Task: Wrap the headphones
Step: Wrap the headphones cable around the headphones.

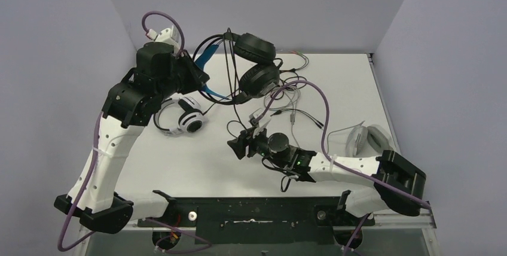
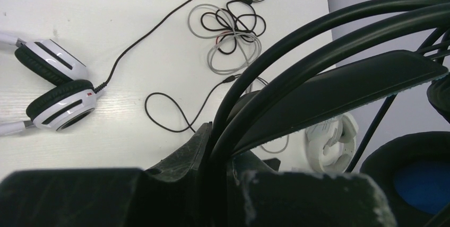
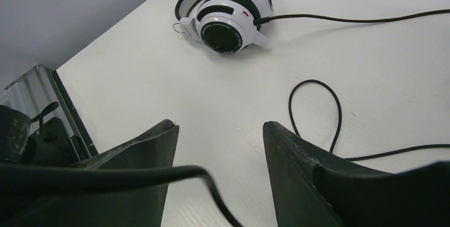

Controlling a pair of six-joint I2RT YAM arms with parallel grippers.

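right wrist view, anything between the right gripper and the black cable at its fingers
Nothing visible. The black cable runs past one finger of the right gripper and dips between its open jaws, over the table.

You see the black headset raised off the table at twelve o'clock, cable dangling; the white black-centred headset lies at nine; the pale grey headset at three.

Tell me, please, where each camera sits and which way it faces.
Top external: above and behind the arms, looking down on the table; both arms show.
Left wrist: on the left gripper, looking across the table past the clamped black headset; its fingers show.
Right wrist: on the open right gripper, low, facing the white headset; both fingers show.
Shared: both wrist views show that white headset.
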